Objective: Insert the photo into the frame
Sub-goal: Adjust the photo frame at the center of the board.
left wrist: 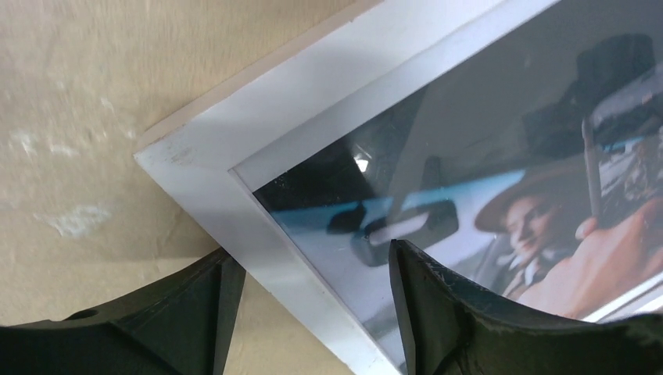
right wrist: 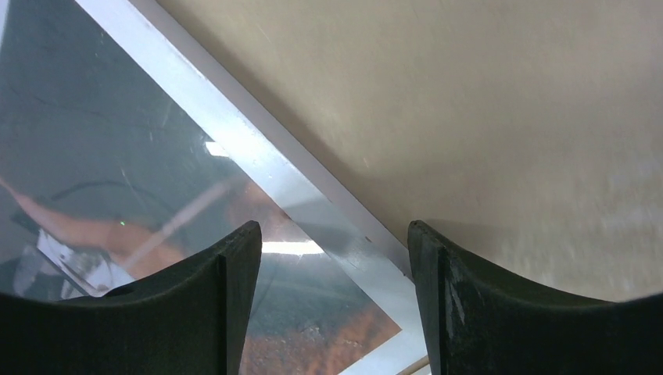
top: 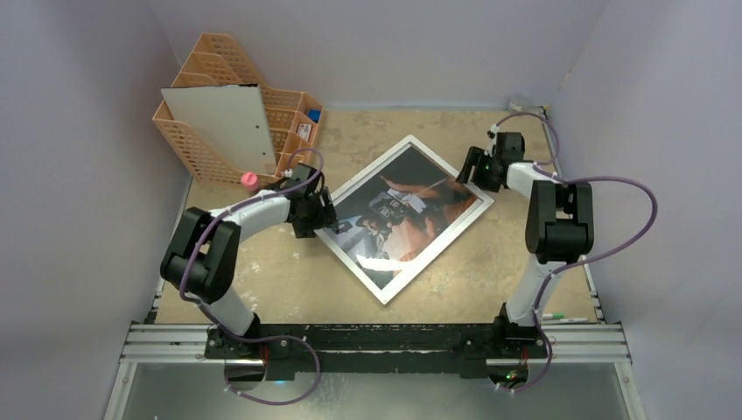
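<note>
From the near rail, both arms bend inward over the table (top: 490, 262). The left gripper (left wrist: 313, 258) hangs low at the left corner of the frame (left wrist: 234, 133), fingers apart: one over bare table, the other over the pane, the white border between them and nothing gripped. The right arm stands taller, elbow high. The right gripper (right wrist: 332, 234) is also spread, straddling the frame's far right edge. The frame lies flat and diagonal between them, with the photo (top: 411, 206) face up behind its glass. Further back, at the left wall, stands a peach lattice organiser (top: 188, 149) with a white sheet (top: 223, 122) leaning in it.
</note>
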Available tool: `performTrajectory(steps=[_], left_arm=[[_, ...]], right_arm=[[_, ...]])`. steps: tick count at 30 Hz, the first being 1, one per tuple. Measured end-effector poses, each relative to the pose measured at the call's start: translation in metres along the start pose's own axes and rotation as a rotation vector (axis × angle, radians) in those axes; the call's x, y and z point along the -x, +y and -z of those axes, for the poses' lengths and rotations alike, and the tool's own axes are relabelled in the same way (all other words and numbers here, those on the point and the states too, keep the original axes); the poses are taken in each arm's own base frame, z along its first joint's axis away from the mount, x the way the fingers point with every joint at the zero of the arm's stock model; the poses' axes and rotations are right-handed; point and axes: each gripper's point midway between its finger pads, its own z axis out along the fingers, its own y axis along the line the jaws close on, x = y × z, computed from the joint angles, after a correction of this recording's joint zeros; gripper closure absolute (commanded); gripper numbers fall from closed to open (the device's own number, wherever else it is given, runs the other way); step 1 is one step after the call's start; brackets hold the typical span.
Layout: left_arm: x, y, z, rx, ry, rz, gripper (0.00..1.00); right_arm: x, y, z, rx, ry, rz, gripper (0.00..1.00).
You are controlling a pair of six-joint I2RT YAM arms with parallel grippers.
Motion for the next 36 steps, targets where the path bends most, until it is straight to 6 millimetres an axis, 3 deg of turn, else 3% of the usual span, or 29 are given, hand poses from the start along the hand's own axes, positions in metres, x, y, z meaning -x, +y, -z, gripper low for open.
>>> performTrajectory(steps=[6, 12, 15, 22, 30, 36], left_arm=[[0.032, -0.007, -0.013, 0.024, -0.001, -0.068, 0.27], [0.084, -0.03, -0.032, 0.018, -0.052, -0.145, 0.27], [0.1, -0.041, -0.038, -0.007, -0.081, -0.168, 0.27], [0.115, -0.054, -0.048, -0.04, -0.118, -0.184, 0.27], [0.118, -0.056, -0.049, -0.052, -0.131, -0.182, 0.27], [0.117, -0.063, -0.049, -0.089, -0.131, -0.178, 0.28]], right_arm=[[-0.038, -0.017, 0.029, -0.08, -0.025, -0.041, 0.31], [-0.059, -0.023, 0.045, -0.115, -0.05, -0.076, 0.33], [-0.07, -0.026, 0.053, -0.133, -0.049, -0.101, 0.33], [-0.087, -0.029, 0.067, -0.166, -0.033, -0.165, 0.35], [-0.117, -0.025, 0.086, -0.176, 0.013, -0.267, 0.36], [-0.141, -0.026, 0.104, -0.25, 0.06, -0.359, 0.28]])
